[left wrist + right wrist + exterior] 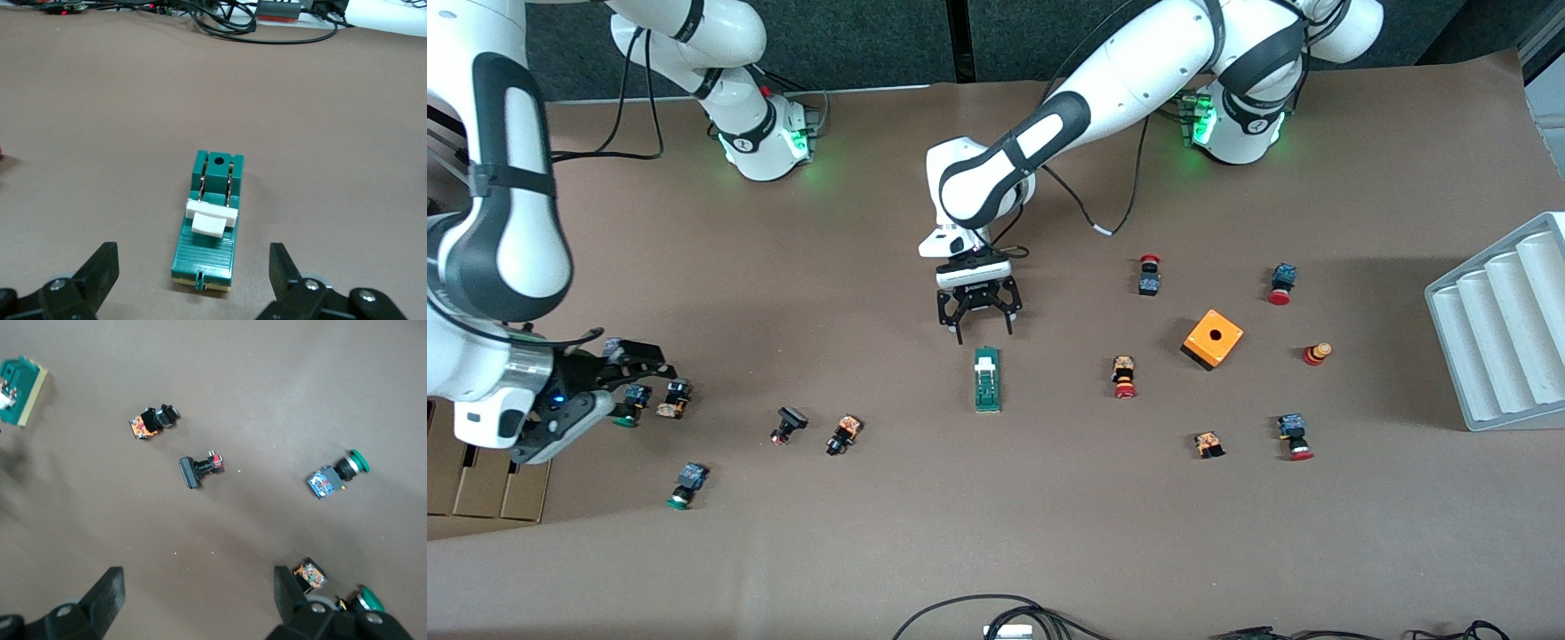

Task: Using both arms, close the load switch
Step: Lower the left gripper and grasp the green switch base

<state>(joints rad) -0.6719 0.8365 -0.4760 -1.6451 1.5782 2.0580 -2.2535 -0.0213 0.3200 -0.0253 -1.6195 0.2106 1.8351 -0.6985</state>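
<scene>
Approach step. My left gripper (984, 331) spread wide, empty, hovering by load switch (986, 380) mid-table. Right gripper (618, 391) also wide, empty, over push buttons (675, 397) at its end. Next I'd guess: left straddles switch body, right crosses to white handle (212, 218).

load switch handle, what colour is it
White, on the dark-green load switch; clearest in the left wrist view.

No legible text, label, number or brand anywhere. Faint pale lettering on the body of the left gripper (983, 331), above the load switch (987, 380), too small to read. Green lights on both arm bases.
</scene>
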